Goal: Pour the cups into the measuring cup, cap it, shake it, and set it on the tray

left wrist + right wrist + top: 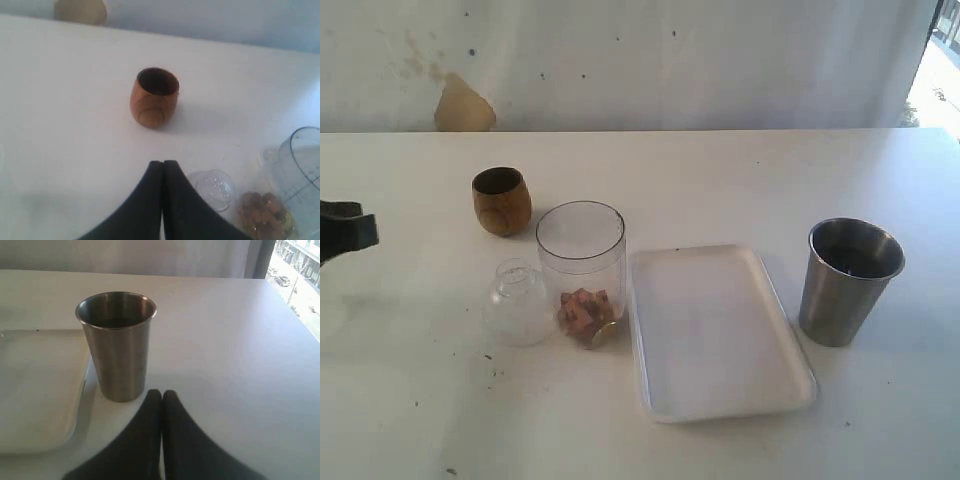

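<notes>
1. Left gripper [163, 164]: black, tapered fingers pressed flat together, holding nothing. I see it at the far left edge of the exterior frame, high over the white table [410, 400].
2. Small round brown wooden cup [501, 201]: grained, barrel-shaped and upright, at upper left of centre.
3. Clear plastic dome cap [519, 303]: short narrow neck, resting on the table at lower left of centre.
4. Tall clear straight-sided plastic measuring cup [582, 262]: upright just right of the cap, with brown chunks [585, 312] at its bottom.
5. Flat white rectangular tray [720, 330]: rounded corners and a low rim, at centre right.
6. Tapered brushed-steel tumbler [848, 282]: upright just beside the tray's right rim.
7. Right gripper [161, 395]: black fingers shut together, nothing in them, pointing at the tumbler.
</notes>
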`<state>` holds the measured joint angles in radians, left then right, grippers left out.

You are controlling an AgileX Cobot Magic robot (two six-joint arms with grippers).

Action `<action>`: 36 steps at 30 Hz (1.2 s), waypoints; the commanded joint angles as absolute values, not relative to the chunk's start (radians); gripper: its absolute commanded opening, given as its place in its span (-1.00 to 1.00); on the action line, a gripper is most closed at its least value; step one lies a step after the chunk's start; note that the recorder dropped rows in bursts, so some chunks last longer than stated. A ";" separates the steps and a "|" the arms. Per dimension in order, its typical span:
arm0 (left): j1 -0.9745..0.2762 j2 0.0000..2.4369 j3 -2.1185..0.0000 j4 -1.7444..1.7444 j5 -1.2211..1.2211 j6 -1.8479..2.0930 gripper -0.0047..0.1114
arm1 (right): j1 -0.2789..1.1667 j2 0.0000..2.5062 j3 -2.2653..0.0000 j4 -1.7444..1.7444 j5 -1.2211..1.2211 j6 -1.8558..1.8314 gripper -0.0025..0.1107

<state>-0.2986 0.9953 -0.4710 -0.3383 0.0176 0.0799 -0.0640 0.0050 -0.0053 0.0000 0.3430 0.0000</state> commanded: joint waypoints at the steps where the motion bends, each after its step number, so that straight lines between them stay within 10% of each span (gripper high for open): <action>1: -0.303 0.776 -0.348 -0.355 -0.050 0.066 -0.92 | -0.070 0.000 0.000 0.000 0.336 0.000 -0.96; 27: -0.298 0.537 -0.186 -0.290 -0.122 0.071 -0.92 | -0.070 0.000 0.000 0.000 0.336 0.000 -0.96; 36: -0.038 0.278 -0.045 -0.245 -0.089 0.009 -0.92 | -0.070 0.000 0.000 0.000 0.336 0.000 -0.96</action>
